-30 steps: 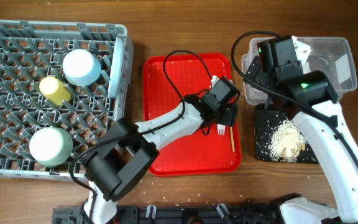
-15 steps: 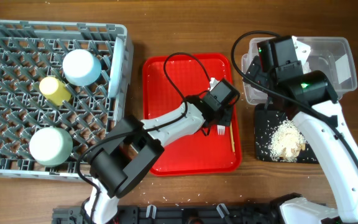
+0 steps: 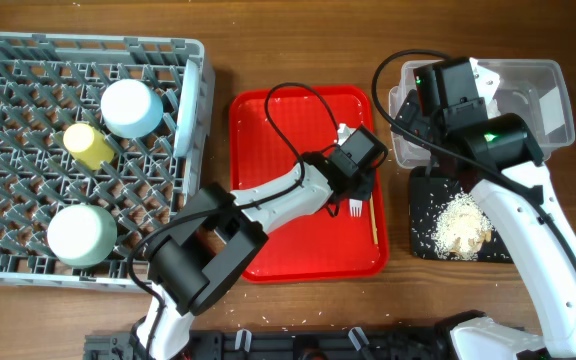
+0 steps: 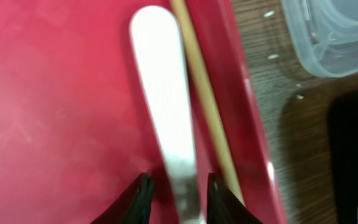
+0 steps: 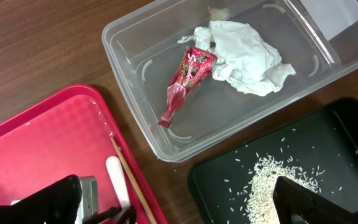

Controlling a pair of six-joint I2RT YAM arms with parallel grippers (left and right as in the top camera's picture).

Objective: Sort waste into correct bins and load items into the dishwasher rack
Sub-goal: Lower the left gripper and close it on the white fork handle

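The white plastic fork (image 4: 163,93) lies on the red tray (image 3: 268,130) beside a thin wooden chopstick (image 4: 204,93). My left gripper (image 4: 178,199) is low over the tray with its fingers on either side of the fork's handle, and a small gap still shows. In the overhead view it (image 3: 361,190) is at the tray's right side. My right gripper (image 5: 179,199) is wide open and empty, above the clear tub (image 5: 135,37) and the black tray (image 5: 347,124). The tub holds the red wrapper (image 5: 185,78) and tissue (image 5: 244,53). Rice (image 5: 272,180) lies in the black tray.
The grey rack (image 3: 88,42) at the left holds a yellow cup (image 3: 88,145), two pale bowls (image 3: 131,107) (image 3: 81,235) and a plate (image 3: 184,120) on edge at its right side. A few rice grains lie on the wood near the tub.
The left arm's elbow has shifted slightly right while its gripper stays at the fork. The right arm has not moved.
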